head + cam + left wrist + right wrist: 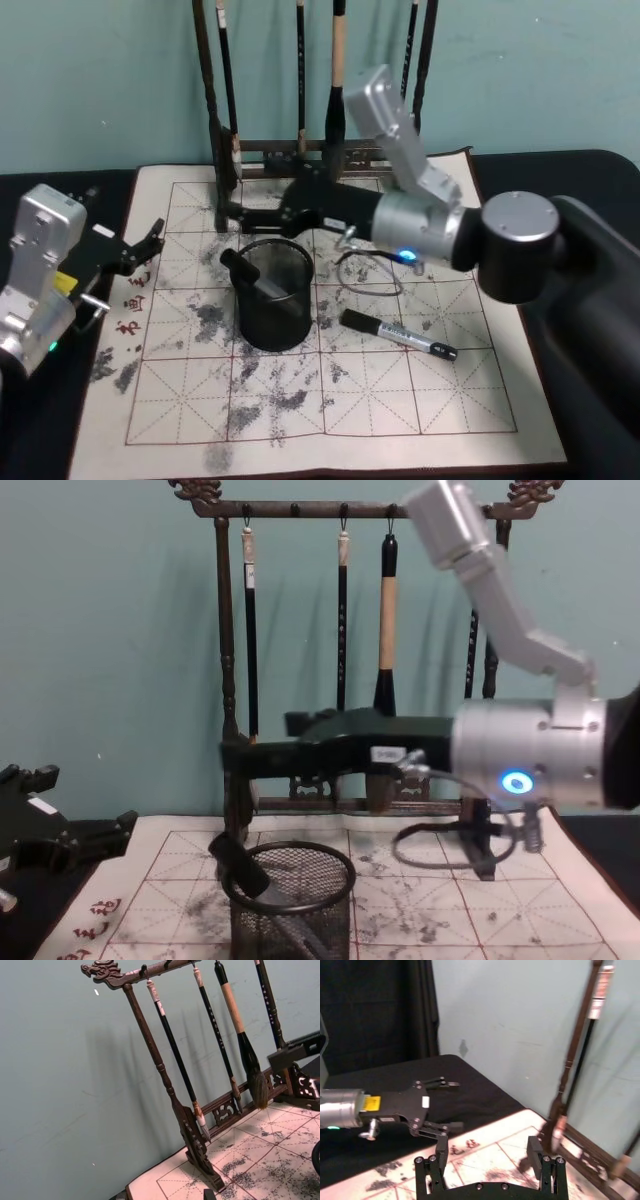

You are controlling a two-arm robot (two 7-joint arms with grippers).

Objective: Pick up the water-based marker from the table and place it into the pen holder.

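Observation:
A black mesh pen holder (pixel 275 300) (pixel 292 905) stands on the gridded mat. A thick marker leans inside it, and its black cap (pixel 240 265) (pixel 240 867) pokes over the rim on my left side. A second water-based marker (pixel 398 335), black-capped with a silver-grey printed barrel, lies flat on the mat just right of the holder. My right gripper (pixel 232 215) (pixel 488 1152) (pixel 232 756) hovers above and behind the holder, open and holding nothing. At the mat's left edge my left gripper (pixel 150 245) (pixel 451 1104) (pixel 85 802) is open and empty.
A tall dark wooden brush rack (pixel 225 150) (pixel 170 1095) (pixel 228 680) with several hanging brushes stands at the back of the mat, close behind my right gripper. A cable loop (pixel 365 272) hangs under the right wrist. The mat (pixel 330 400) is bare in front of the holder.

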